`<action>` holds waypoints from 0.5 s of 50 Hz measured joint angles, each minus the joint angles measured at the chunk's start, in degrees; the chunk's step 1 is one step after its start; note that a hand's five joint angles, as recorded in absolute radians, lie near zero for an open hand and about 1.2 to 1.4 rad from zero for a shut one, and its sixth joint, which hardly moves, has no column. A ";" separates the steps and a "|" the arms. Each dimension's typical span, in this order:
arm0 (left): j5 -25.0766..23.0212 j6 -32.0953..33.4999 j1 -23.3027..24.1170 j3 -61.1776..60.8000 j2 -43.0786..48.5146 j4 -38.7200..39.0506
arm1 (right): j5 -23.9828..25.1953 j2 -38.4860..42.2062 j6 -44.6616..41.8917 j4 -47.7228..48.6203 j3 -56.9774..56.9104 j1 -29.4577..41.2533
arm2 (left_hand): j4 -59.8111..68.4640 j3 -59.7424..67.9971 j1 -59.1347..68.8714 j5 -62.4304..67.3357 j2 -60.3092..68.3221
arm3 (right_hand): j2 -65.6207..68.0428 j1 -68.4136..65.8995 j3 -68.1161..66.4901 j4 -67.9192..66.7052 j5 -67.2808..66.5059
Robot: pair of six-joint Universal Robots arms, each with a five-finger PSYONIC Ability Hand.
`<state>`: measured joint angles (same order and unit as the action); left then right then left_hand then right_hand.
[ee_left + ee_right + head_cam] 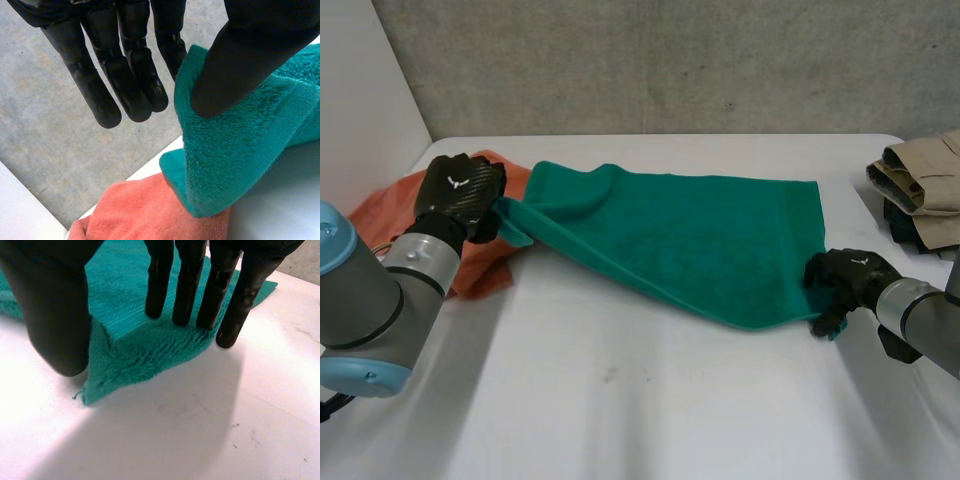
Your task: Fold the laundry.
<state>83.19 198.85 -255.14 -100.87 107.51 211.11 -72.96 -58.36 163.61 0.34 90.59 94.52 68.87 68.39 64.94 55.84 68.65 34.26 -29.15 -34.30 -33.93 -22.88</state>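
A green towel [680, 235] lies spread across the middle of the white table [640, 400]. My left hand [460, 190] holds the towel's left end slightly raised. In the left wrist view the thumb [240, 65] presses the green towel [235, 155] against the fingers [135, 75], and a fold hangs below. My right hand [845, 275] is at the towel's near right corner. In the right wrist view its fingers [190, 285] are straight over the towel corner [130, 350], which lies on the table with the thumb [55, 325] beside it.
An orange cloth [480, 265] lies crumpled at the table's left, under and behind my left hand, and its orange pile [145, 210] sits below the hanging fold. Folded beige and dark clothes [925, 185] are stacked at the right edge.
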 measured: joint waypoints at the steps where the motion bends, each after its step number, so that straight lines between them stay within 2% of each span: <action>1: 0.02 0.02 -0.11 0.07 0.03 -0.03 | 0.07 0.00 -0.39 0.02 0.10 -0.02 | 0.00 0.00 0.00 0.00 0.00 | 4.47 -4.06 -3.66 -3.71 -3.49; 3: 0.06 0.08 -0.27 0.16 0.10 -0.15 | 0.19 -0.01 -0.85 0.18 0.32 -0.07 | 0.00 0.00 0.00 0.00 0.00 | 21.86 -18.92 -20.33 -20.85 -20.35; 5: 0.10 0.13 -0.33 0.11 0.15 -0.39 | 0.37 -0.06 -1.23 0.52 0.49 -0.14 | 0.00 0.00 0.00 0.00 0.00 | 31.82 -27.09 -30.96 -32.04 -31.86; 11: 0.01 0.36 -0.22 -0.85 -0.54 -3.44 | 1.14 -1.83 -4.29 1.24 1.65 -0.36 | 0.00 0.00 0.00 0.00 0.00 | 32.83 -27.72 -33.70 -34.04 -33.73; 16: -0.82 2.20 -0.28 -2.81 -4.12 -11.18 | 1.70 -7.98 -11.50 -0.17 3.87 -1.20 | 0.00 0.00 0.00 0.00 0.00 | 32.83 -27.72 -33.70 -34.05 -33.73; 19: -3.40 7.74 -1.47 -5.27 -9.39 -20.47 | 1.74 -14.39 -21.14 -5.53 5.80 -2.83 | 0.00 0.00 0.00 0.00 0.00 | 32.83 -27.72 -33.70 -34.05 -33.73; 21: -4.22 9.74 -2.08 -6.04 -10.99 -23.09 | 1.71 -16.01 -23.84 -7.45 6.23 -3.37 | 0.00 0.00 0.00 0.00 0.00 | 32.83 -27.72 -33.70 -34.05 -33.73; 25: -7.54 19.39 -5.43 -9.52 -17.35 -34.43 | 1.39 -23.41 -37.49 -20.16 7.98 -7.27 | 0.00 0.00 0.00 0.00 0.00 | 32.83 -27.72 -33.70 -34.06 -33.75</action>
<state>75.65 218.24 -260.57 -110.39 90.16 176.68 -71.57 -81.77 126.13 -19.81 98.57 87.25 68.87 68.39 64.94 55.84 68.65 67.10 -56.87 -68.00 -67.98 -56.63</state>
